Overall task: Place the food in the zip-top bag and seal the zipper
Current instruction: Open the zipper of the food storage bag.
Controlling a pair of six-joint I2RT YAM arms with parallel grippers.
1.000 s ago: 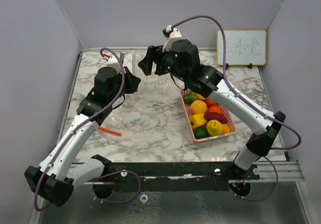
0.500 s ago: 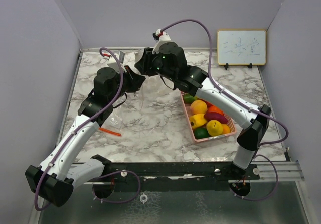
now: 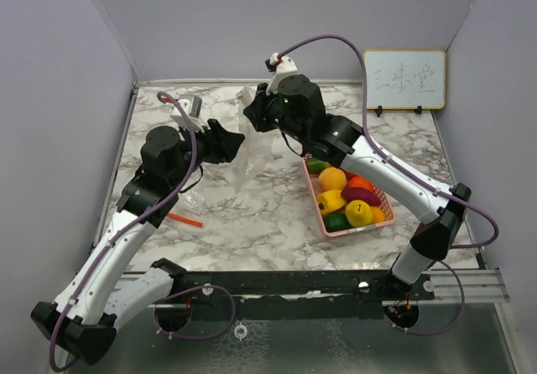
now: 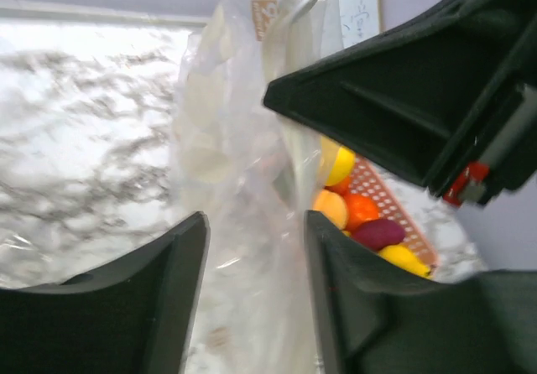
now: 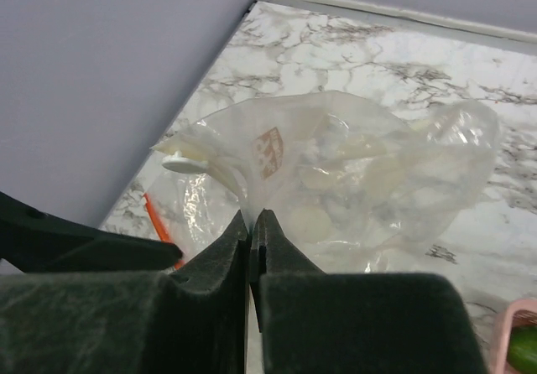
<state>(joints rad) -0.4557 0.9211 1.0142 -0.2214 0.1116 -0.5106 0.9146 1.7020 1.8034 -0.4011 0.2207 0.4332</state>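
The clear zip-top bag (image 3: 242,163) hangs crumpled above the marble table between the two arms. My right gripper (image 3: 252,116) is shut on its top edge (image 5: 254,216), beside the white zipper slider (image 5: 186,163). My left gripper (image 3: 228,139) is open, and the bag (image 4: 243,164) hangs between its spread fingers (image 4: 168,290) without being pinched. The food (image 3: 333,178), yellow, orange, red, green and purple toy pieces, lies in the pink basket (image 3: 315,198) to the right. Some of the food (image 4: 361,215) shows behind the bag in the left wrist view.
An orange strip (image 3: 183,219) lies on the table by the left arm. A small whiteboard (image 3: 404,79) leans on the back wall at the right. Grey walls close in the table on three sides.
My left gripper has opened and let go of the bag. My right gripper has shut on the bag's top edge and holds it up.
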